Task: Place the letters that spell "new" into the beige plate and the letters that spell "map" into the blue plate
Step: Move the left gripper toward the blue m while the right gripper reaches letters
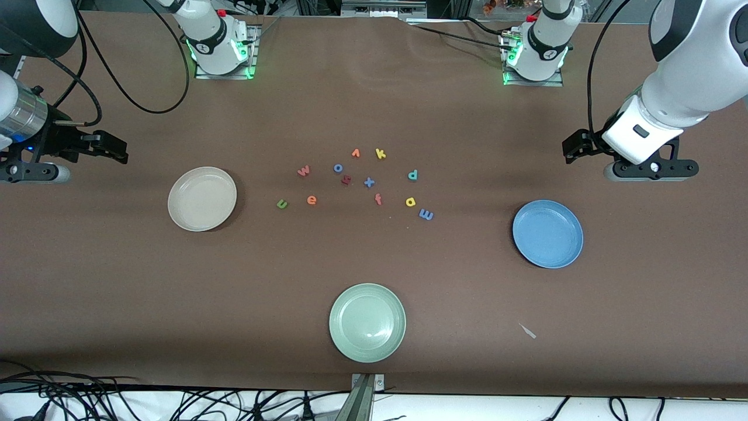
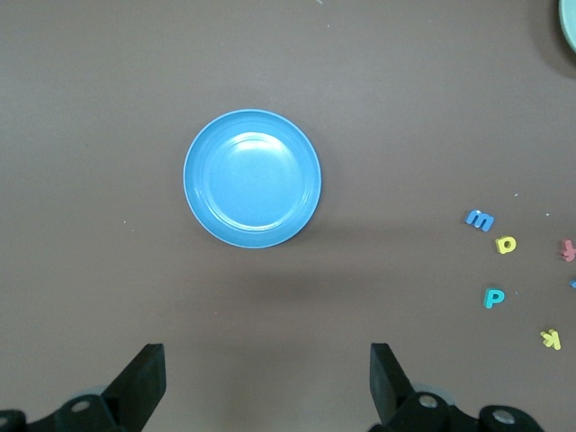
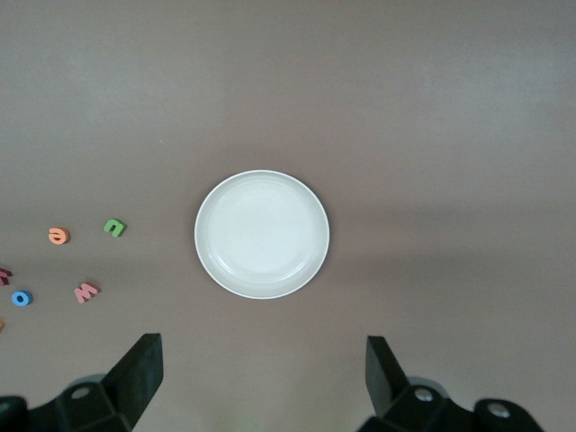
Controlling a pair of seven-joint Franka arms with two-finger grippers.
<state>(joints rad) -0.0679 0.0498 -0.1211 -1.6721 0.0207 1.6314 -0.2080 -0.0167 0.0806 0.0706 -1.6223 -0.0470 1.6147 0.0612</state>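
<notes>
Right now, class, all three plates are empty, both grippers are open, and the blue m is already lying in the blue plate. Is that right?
Not quite. The blue m is not in the blue plate; it lies on the table beside the yellow a, as the front view shows. The rest holds: all plates are empty, and the left gripper and right gripper are open.

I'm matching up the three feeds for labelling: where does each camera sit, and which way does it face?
Front view: high across the table, facing both bases; left tool and right tool hang open above the table.
Left wrist view: looks down past its open tool at the blue plate.
Right wrist view: looks down past its open tool at the beige plate.
Shared: each plate also shows in front.
</notes>
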